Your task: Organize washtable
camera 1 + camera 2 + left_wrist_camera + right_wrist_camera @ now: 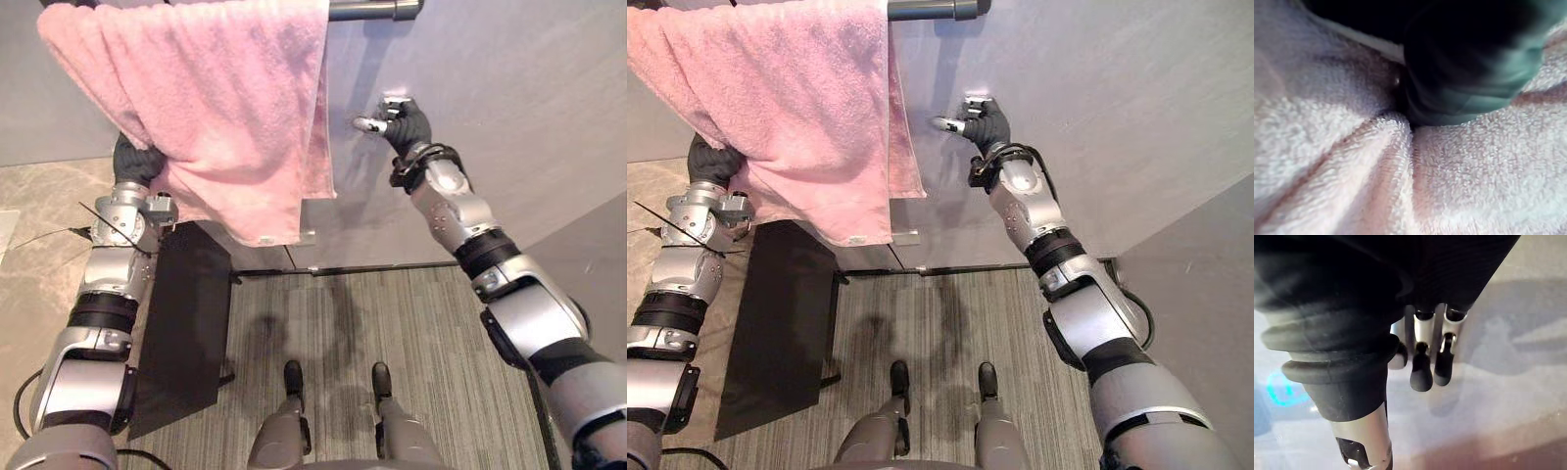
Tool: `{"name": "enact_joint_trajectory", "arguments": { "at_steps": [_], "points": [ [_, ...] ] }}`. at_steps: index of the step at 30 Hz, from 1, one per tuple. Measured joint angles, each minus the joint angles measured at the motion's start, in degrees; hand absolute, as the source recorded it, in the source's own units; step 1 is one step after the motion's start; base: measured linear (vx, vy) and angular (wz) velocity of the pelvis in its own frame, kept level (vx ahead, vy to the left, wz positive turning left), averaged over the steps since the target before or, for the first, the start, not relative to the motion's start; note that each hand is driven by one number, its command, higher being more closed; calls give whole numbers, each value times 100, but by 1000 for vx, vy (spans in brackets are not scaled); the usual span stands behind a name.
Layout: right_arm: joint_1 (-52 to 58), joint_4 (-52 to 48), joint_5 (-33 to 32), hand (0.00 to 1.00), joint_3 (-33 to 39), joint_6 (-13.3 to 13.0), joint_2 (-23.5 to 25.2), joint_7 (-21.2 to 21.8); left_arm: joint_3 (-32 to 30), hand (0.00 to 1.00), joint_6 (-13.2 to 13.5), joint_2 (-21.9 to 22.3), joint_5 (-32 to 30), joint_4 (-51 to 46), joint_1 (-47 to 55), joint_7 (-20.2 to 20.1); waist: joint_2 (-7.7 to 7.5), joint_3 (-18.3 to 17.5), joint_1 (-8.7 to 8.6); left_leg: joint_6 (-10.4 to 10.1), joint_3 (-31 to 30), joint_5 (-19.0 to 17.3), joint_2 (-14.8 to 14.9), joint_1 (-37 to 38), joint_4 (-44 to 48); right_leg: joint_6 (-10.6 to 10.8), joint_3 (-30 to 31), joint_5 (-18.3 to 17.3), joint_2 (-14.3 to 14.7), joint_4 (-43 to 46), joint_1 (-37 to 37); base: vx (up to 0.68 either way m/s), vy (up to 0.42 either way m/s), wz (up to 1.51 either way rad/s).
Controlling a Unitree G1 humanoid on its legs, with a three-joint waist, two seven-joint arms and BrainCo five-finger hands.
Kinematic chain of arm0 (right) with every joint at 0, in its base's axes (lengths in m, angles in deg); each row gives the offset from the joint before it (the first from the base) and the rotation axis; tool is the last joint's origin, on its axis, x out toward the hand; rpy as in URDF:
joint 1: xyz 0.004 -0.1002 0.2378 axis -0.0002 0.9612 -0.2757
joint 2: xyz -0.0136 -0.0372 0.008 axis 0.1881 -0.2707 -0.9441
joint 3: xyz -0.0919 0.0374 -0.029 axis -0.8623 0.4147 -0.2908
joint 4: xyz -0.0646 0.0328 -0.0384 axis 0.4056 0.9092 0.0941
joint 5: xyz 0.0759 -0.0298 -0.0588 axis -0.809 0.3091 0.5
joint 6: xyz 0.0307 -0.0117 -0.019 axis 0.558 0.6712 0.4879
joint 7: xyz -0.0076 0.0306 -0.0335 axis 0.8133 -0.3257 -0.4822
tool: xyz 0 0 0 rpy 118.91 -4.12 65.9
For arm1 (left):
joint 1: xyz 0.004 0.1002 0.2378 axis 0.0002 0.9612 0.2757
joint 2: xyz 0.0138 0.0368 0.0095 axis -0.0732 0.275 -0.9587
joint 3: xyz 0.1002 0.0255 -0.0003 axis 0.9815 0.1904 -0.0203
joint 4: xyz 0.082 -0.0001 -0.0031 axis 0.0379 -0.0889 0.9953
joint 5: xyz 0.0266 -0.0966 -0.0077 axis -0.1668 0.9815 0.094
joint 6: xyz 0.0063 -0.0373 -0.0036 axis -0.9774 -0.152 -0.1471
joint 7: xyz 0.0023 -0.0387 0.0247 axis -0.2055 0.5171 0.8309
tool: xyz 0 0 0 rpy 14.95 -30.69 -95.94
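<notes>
Plainly, one pink towel [216, 108] is hanging over one dark rail [377, 10] at the far side of the scene. Its cloth is spreading left to right along the rail and drooping lowest toward the right.

The left hand [132, 162] is reaching up into the towel's lower left edge and touching it. Its wrist view is showing pink pile right against the camera. This hand is gripping the cloth.

The right hand [400, 122] is hovering to the right of the towel, near its hanging edge but apart from it, close to the grey panel [509, 88]. It is holding nothing, its fingers [1421, 374] hanging loosely straight.

As I judge it, any straightening is depending on the towel lying leftward of the free right hand, with the left hand nearer.

One black stand with legs is standing on the floor at near left.
</notes>
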Motion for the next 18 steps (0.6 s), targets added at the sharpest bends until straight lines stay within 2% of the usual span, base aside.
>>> {"name": "enact_joint_trajectory", "arguments": {
  "at_steps": [7, 18],
  "points": [
    [-256, 0, 149, 0, -53, -1, 316, 0, -3, 100, 1, 105, -1, 21, 0, 60, 0, 0, 29, -62, -60, 45, 67, -9, 11, -36, -36, 33, 69, -1, 17, 1, -2, 1],
    [-588, -1, 279, 0, -172, -33, 548, 1, -16, 100, 8, 283, -15, 54, -1, 87, 1, 0, 82, -71, -176, 61, 77, -3, 2, -55, -147, 48, 76, -17, 91, -14, -5, 5]
  ]
}}
